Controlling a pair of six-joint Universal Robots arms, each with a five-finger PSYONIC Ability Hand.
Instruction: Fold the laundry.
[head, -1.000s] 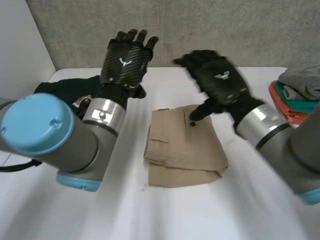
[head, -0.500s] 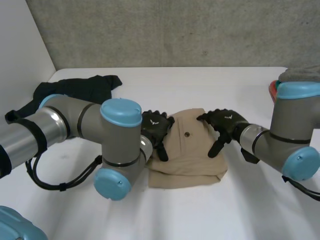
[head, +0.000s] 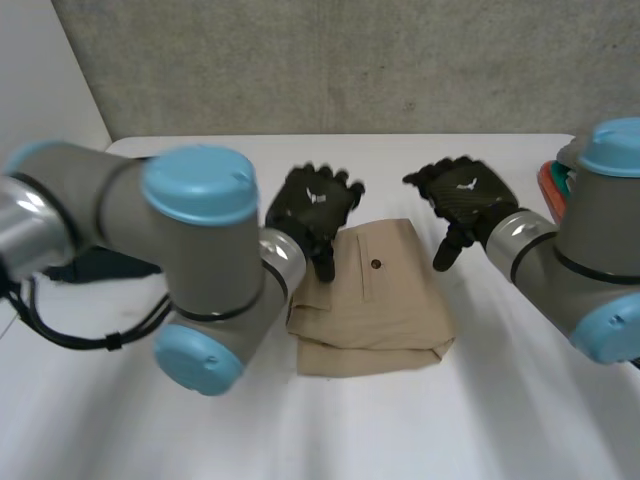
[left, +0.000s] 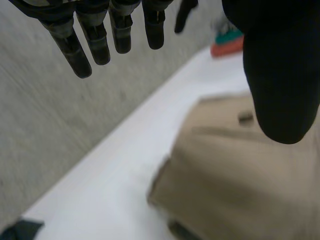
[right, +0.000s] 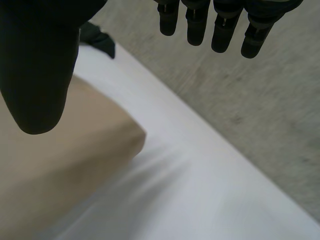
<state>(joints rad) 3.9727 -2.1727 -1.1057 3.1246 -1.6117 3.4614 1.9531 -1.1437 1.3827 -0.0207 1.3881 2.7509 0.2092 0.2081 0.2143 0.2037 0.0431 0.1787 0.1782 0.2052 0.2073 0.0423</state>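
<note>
A folded tan pair of trousers with a small button lies in the middle of the white table. My left hand hovers above the bundle's far left corner, fingers straight, holding nothing. My right hand hangs above the far right corner, also open and empty. The left wrist view has the tan bundle below my left hand's thumb, clear of the fingers. From the right wrist, the bundle's corner lies under my right thumb.
A dark garment lies on the table's left side behind my left arm. A stack of folded clothes in orange, teal and grey sits at the right edge. A grey wall runs behind the table.
Both hands have lifted off the folded tan bundle and moved back toward its far corners. The left arm has swung across the left side, hiding most of the dark garment.
</note>
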